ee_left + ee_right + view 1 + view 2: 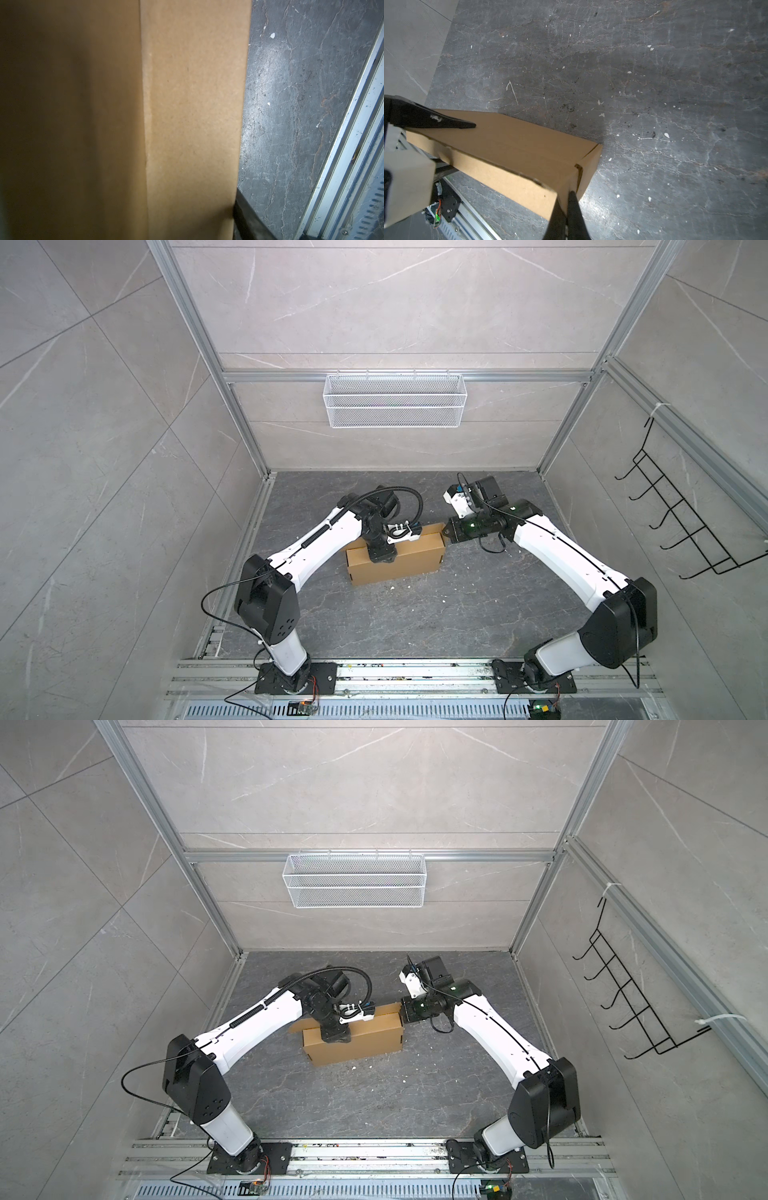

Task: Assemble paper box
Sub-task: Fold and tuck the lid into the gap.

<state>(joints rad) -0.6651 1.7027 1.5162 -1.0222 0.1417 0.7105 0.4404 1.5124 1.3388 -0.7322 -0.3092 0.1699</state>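
One paper box (399, 566), long axis left-right, right end slightly farther.

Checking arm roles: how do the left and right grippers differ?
Left gripper points down onto the paper box; right gripper meets its end from the side. Left fingers stand apart, cardboard between them; right fingers are shut, tips at the corner. Both touch the box.

A robot test cell in a lab: aluminium frame (399, 376) around grey stone-look panels (374, 302), left arm (316, 539) and right arm (561, 547) bolted to a slotted rail (415, 672) at the surface's (415, 614) near edge, a bare circuit board (302, 708), a wall-hung mesh basket (395, 406) and hook rack (681, 514).
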